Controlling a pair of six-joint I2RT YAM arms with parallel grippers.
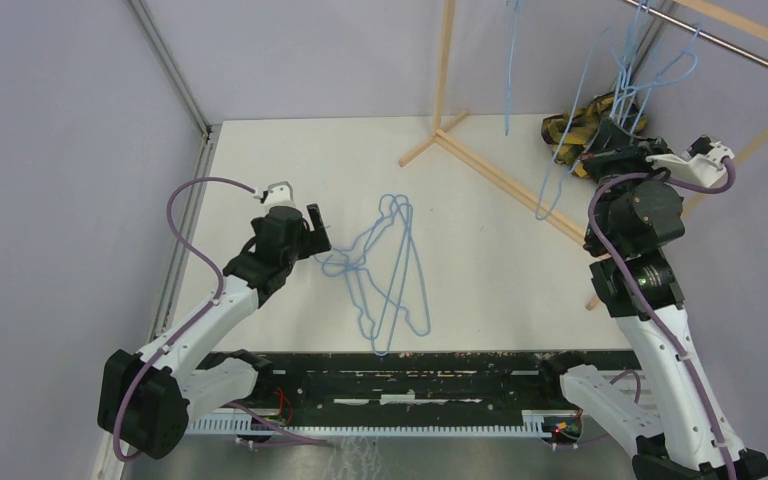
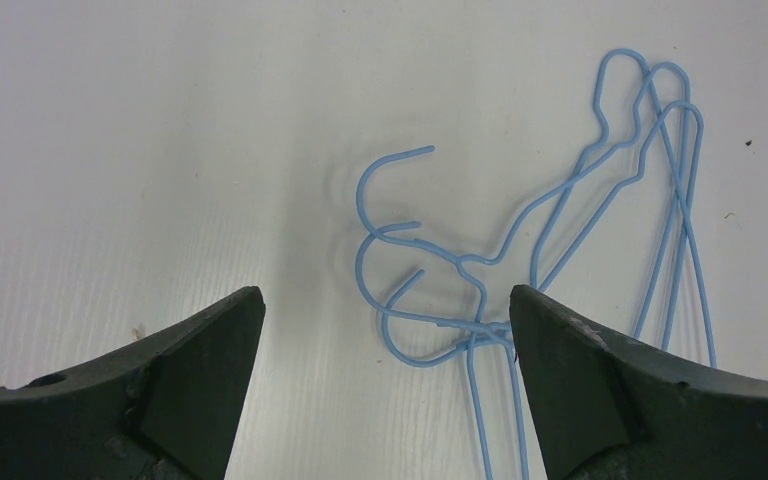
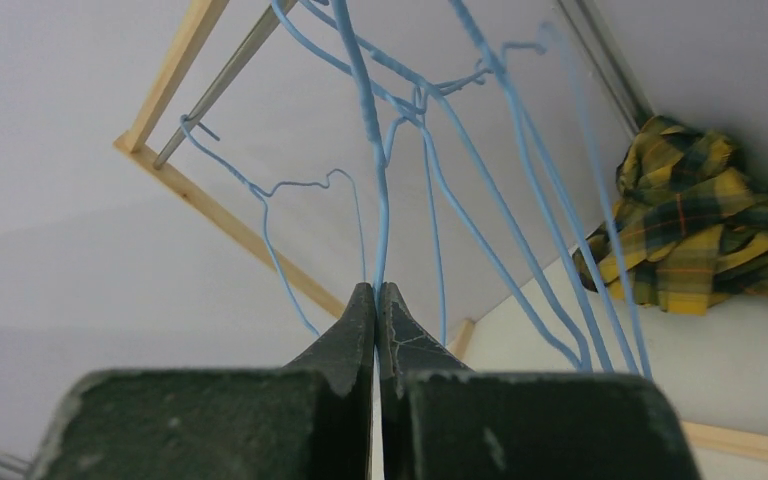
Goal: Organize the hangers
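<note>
We see three loose hangers (image 1: pixel 397 210) (image 2: pixel 472 265) lying flat in an overlapping pile near the middle of the white desk (image 1: pixel 260 160). They are thin, light-blue wire, each a narrow triangle with rounded shoulders and a short twisted neck. The open hooks curl toward the left pincer (image 1: pixel 310 228) (image 2: pixel 385 300) and the long bottom edges point toward the near edge of the desk.

The left pincer is spread wide and low over the desk, and nothing sits between its fingers. In the left wrist view the hooks lie just ahead of the gap, and some wires run close under the tip of the right-hand finger. We cannot tell whether it touches them.

At the far right, more of the same blue wire shapes, the hung hangers (image 1: pixel 628 60) (image 3: pixel 420 100), crowd together on the metal rod (image 1: pixel 720 40) of the wooden rack (image 1: pixel 500 175). One more dangles farther left on it.

The right pincer (image 1: pixel 612 140) (image 3: pixel 377 290) is raised there, its fingers pressed together on the wire of the held hanger (image 3: pixel 382 220), which rises straight from the tips toward the rod. A crumpled yellow-black plaid cloth (image 1: pixel 580 125) (image 3: pixel 700 230) lies just beside it, on the desk under the rack.
</note>
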